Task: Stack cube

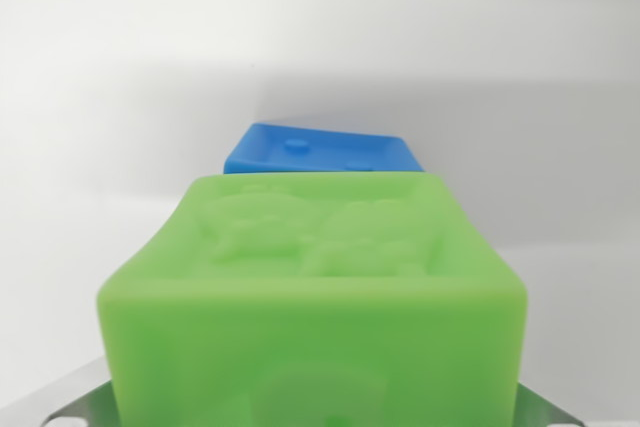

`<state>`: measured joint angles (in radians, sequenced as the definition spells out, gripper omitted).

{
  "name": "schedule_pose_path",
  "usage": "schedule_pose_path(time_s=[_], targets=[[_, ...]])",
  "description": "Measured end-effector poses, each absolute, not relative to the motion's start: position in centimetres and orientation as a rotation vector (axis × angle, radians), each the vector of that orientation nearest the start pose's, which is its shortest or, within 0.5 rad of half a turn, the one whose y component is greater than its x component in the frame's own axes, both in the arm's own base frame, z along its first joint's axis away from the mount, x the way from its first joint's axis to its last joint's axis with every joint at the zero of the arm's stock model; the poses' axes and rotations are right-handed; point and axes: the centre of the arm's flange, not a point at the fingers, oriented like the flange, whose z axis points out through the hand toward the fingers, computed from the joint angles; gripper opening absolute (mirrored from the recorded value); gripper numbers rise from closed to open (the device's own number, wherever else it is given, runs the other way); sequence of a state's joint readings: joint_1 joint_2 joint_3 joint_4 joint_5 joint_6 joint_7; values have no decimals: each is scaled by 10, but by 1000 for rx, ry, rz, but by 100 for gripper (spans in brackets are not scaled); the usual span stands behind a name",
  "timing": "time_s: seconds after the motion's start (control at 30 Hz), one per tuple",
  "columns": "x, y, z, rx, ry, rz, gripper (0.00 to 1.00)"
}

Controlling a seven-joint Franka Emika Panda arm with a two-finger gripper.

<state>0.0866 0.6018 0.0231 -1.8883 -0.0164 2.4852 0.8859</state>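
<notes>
Soft, even light fills my wrist view; the white background is nearly washed out, crossed by a faint grey shadow band. The green cube (pixel 320 297) looms close and blurs, perhaps too near for focus.

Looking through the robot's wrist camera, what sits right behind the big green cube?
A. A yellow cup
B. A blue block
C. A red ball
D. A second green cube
B. A blue block shows just above and behind the top edge of the green cube, which fills the lower part of the wrist view.
</notes>
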Motion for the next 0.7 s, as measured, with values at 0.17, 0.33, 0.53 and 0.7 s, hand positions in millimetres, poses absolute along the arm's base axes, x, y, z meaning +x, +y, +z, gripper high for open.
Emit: schedule_pose_path(time_s=[0.17,0.33,0.53,0.7], targets=[[629,69,177,-2913,1176,10,0],[629,69,171,-2913,1176,10,0],[629,69,170,-2912,1175,7,100],[629,69,170,-2912,1175,7,100]])
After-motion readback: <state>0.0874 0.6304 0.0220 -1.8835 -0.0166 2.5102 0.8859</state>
